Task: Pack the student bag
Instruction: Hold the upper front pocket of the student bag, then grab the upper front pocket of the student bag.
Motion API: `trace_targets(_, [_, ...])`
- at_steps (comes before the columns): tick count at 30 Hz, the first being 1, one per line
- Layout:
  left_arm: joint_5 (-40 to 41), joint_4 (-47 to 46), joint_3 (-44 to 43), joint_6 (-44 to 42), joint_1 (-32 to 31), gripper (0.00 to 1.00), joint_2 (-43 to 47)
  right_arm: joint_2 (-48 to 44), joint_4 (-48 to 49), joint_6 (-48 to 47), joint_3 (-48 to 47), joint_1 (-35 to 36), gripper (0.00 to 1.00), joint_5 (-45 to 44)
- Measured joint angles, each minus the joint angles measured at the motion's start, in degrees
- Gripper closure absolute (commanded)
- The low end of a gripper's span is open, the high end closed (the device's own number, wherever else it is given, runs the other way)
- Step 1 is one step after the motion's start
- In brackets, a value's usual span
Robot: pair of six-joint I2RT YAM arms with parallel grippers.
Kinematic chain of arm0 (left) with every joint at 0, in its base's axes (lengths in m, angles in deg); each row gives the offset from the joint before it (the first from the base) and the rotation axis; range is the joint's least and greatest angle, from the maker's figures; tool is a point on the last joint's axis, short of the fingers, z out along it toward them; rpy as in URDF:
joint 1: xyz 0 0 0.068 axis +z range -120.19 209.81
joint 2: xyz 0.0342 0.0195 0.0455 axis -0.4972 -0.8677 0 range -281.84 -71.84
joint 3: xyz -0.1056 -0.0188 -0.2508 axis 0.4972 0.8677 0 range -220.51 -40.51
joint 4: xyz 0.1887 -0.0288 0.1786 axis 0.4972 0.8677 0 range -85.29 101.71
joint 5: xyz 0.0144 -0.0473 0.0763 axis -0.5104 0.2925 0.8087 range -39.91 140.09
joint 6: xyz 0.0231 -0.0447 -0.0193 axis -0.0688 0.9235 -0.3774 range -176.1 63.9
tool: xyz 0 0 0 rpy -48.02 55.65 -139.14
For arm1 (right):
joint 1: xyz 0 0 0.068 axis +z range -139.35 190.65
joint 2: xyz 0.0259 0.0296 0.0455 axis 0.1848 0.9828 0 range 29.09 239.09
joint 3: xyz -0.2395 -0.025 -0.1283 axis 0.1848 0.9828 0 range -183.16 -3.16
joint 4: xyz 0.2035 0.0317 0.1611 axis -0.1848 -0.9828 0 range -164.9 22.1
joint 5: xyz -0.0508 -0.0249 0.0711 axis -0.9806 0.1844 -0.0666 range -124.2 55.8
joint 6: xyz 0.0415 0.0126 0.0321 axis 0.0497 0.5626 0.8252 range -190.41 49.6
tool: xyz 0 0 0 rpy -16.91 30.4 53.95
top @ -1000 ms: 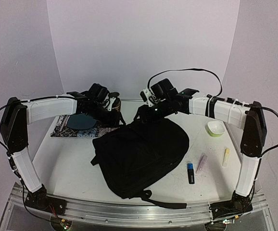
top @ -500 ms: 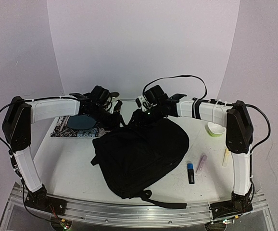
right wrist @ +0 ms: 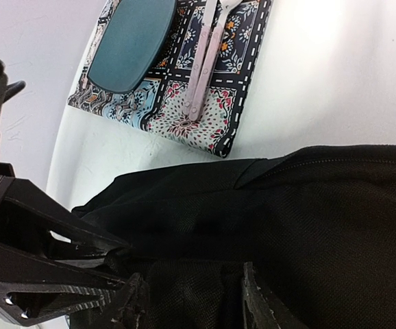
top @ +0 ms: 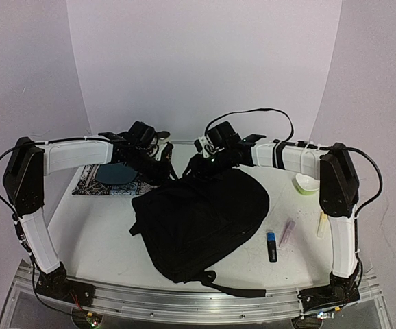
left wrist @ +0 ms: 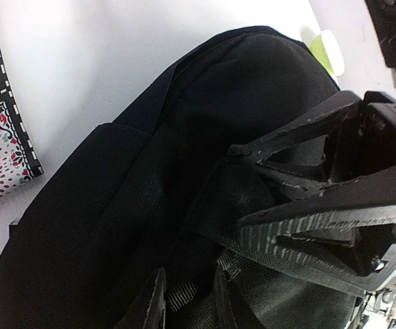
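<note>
The student bag (top: pixel 198 216), a large floppy black backpack, lies in the middle of the table. Both grippers are at its far top edge. My left gripper (top: pixel 164 168) is down on the bag. In the left wrist view (left wrist: pixel 190 298) its jaws are nearly closed on a ribbed webbing strap (left wrist: pixel 183 296) of the bag. My right gripper (top: pixel 202 164) is next to it. In the right wrist view (right wrist: pixel 192 305) its fingers (right wrist: pixel 253 301) stand apart with a fold of bag fabric (right wrist: pixel 198 274) between them. Each gripper shows in the other's wrist view.
A patterned mat (top: pixel 87 185) with a dark teal plate (top: pixel 114 171) and pink utensils (right wrist: pixel 208 55) lies at the back left. A green bowl (top: pixel 307 182), a yellow marker (top: pixel 321 223), a pink tube (top: pixel 287 233) and a black-and-blue marker (top: pixel 272 245) lie right of the bag.
My right arm has swung left and lowered its gripper onto the bag's top edge beside the left gripper. The left gripper has shifted slightly; the bag stays put.
</note>
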Motion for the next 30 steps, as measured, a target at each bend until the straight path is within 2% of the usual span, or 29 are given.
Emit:
trace_targets(17, [-1.97,-4.84,0.02,8.57,0.01,0.72,0.00,0.18,2.59,1.99,0.22,-0.81,0.57,1.81])
trace_targets(21, [-1.97,-6.42,0.15,11.25,0.01,0.77,0.00,0.19,3.22,2.18,0.24,-0.98,0.60,1.91])
trace_targets(26, [-2.01,-7.70,0.15,13.43,0.01,0.90,0.00,0.21,4.08,2.55,0.38,-0.97,0.71,2.12])
trace_targets(30, [-2.04,-8.47,0.52,14.34,0.01,0.93,0.00,0.29,4.32,2.62,0.39,-1.01,0.76,2.15])
